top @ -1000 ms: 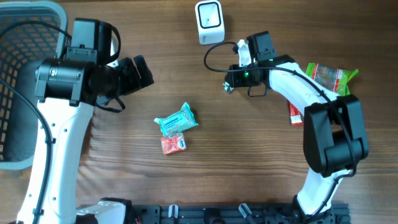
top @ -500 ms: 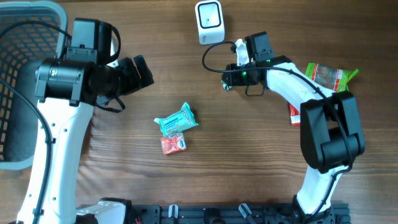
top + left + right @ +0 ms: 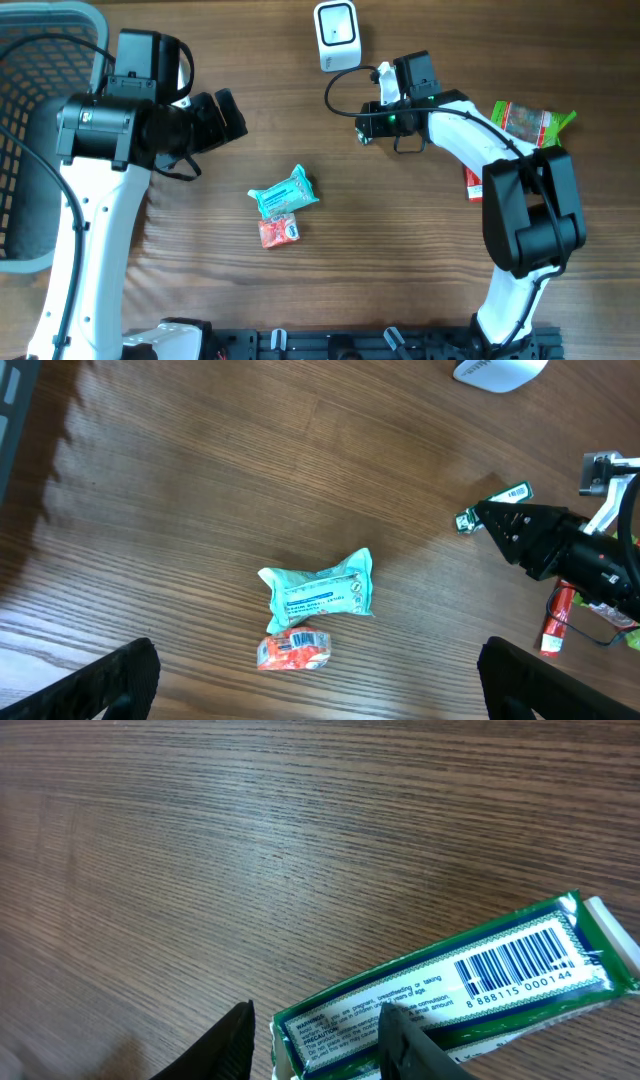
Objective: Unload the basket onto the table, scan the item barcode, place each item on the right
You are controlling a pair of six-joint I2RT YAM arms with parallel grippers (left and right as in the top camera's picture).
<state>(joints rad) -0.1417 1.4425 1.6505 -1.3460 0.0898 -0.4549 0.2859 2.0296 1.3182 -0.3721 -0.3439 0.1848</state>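
Green packet [image 3: 440, 985] | barcode [image 3: 515, 965] facing up | right claw [image 3: 318, 1025] parted

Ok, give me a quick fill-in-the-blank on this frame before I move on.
1. The barcode on the green packet faces ___.
2. The left gripper holds nothing, its jaws wide ___.
3. The grey basket stands on the robot's ___ side.
Missing words: up; open; left.

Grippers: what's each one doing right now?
Left gripper: open, empty.
Right gripper: open, jaws apart around the end of the green barcoded packet, not clamped.
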